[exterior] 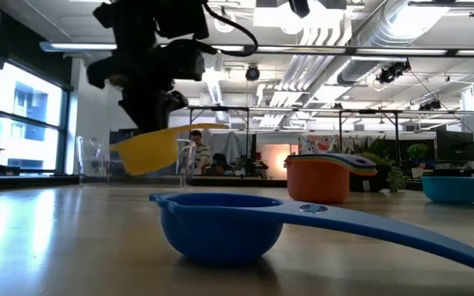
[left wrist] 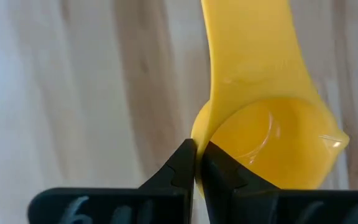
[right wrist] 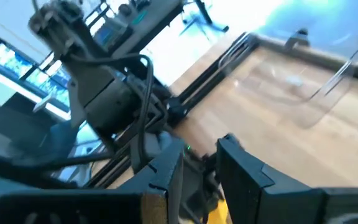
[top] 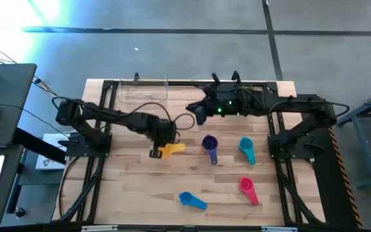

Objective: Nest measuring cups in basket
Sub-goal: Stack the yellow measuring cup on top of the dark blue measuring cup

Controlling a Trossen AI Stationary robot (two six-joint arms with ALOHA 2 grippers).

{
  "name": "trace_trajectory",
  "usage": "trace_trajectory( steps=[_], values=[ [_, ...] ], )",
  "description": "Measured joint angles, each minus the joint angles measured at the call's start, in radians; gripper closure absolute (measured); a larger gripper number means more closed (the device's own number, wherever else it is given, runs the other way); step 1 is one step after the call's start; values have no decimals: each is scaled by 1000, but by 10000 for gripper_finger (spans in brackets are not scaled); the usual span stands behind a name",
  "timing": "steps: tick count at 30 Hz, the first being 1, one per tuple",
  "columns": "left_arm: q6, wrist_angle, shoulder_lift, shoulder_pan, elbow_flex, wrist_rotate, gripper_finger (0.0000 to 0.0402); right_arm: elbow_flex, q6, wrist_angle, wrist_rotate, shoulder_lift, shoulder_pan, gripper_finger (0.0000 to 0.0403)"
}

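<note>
A yellow measuring cup (top: 174, 149) hangs over the middle of the table, with my left gripper (top: 159, 149) shut on it. In the low view the yellow cup (exterior: 148, 150) is well clear of the wood. Purple (top: 210, 145), teal (top: 247, 149), pink (top: 248, 189) and blue (top: 191, 200) cups lie loose on the table. The clear basket (top: 143, 91) stands at the far edge. My right gripper (top: 194, 114) hovers high, right of the basket, open with nothing between its fingers. My left gripper pinches the yellow cup's bowl rim (left wrist: 199, 138) at one side, one finger outside the wall and one over the bowl's inside. The fingers come from above, pointing steeply down. The cup hangs clear of the table, about level, its handle (left wrist: 247, 43) pointing away from the fingers.
The blue cup (exterior: 220, 222) lies nearest the table's front edge, its handle toward the right. A black frame (top: 102, 161) runs along both sides of the table. Bare wood lies between the basket and the loose cups.
</note>
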Motion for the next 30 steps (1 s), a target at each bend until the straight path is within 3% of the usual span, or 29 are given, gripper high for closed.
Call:
trace_trajectory(
  steps=[8, 18, 30],
  values=[
    [42, -23, 50, 46, 114, 0, 392, 0, -46, 17, -130, -21, -137, 311],
    [36, -68, 179, 44, 175, 15, 392, 0, -79, -5, -226, -28, -204, 311],
    [11, -75, 229, 11, 183, 21, 392, 0, -101, -27, -231, -27, -209, 311]
  ],
)
